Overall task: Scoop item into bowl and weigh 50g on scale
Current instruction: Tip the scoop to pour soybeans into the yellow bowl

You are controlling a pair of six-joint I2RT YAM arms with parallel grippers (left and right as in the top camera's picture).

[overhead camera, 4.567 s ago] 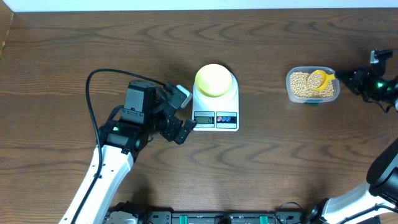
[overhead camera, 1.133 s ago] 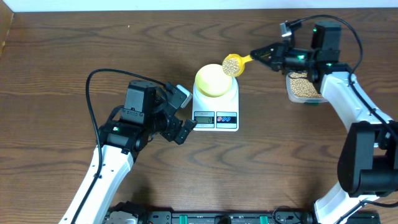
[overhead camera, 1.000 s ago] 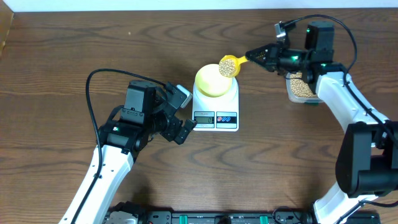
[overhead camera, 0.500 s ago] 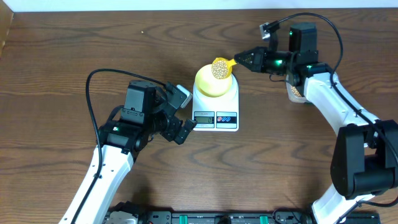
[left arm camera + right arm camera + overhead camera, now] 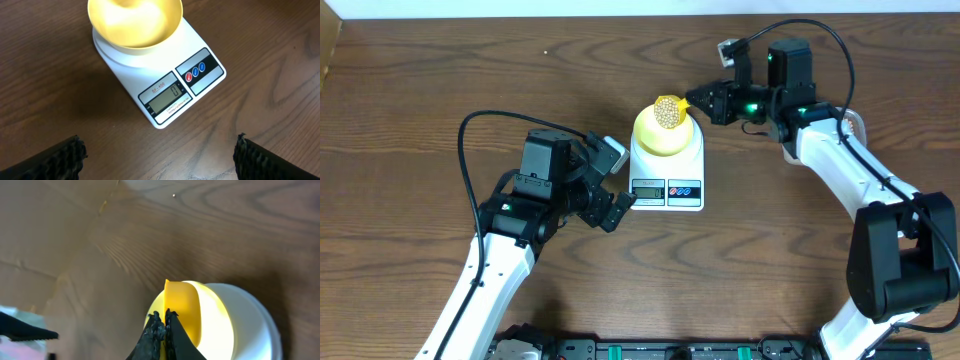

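Note:
The pale yellow-green bowl stands on the white scale. In the left wrist view the bowl looks empty and the scale's display reads 0. My right gripper is shut on the handle of the bright yellow scoop, which is heaped with tan beans and held over the bowl. In the right wrist view the scoop is seen edge-on above the bowl, with the jaws pinched on it. My left gripper is open and empty beside the scale's left edge.
The clear tub of beans at the right is almost hidden behind my right arm. A black cable loops left of my left arm.
My right gripper lifted the loaded scoop out of the tub and carried it left until it hangs over the bowl. My left arm has not moved.

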